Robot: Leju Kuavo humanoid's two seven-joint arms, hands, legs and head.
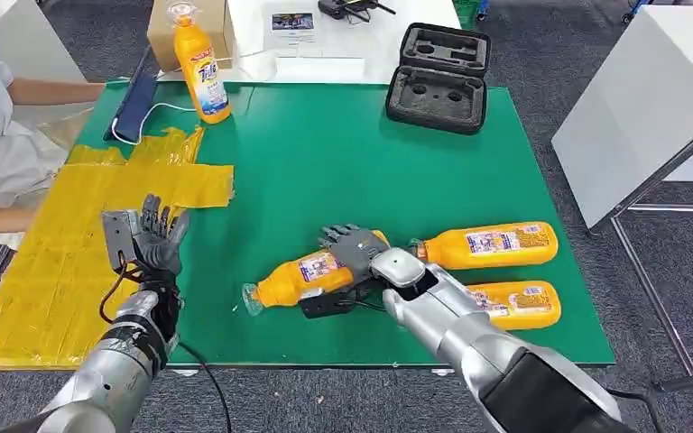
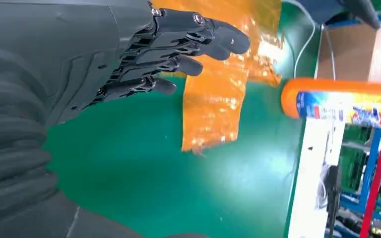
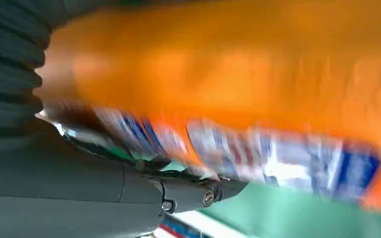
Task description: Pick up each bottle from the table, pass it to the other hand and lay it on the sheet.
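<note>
Right hand grasping bottle, long axis 2-to-8 o'clock, cap toward left hand at 9 o'clock, fingers closed, sheet beneath it.

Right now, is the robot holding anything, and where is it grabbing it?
The right hand grips an orange bottle around the fat end of its body, away from the cap. The left hand holds nothing.

I see both silver metal forearms, dark jointed fingers on left hand and right hand. Black cable loops beside left wrist. Grey ribbed wrist covers; small silver screws at finger bases. Black segment on right upper arm.
</note>
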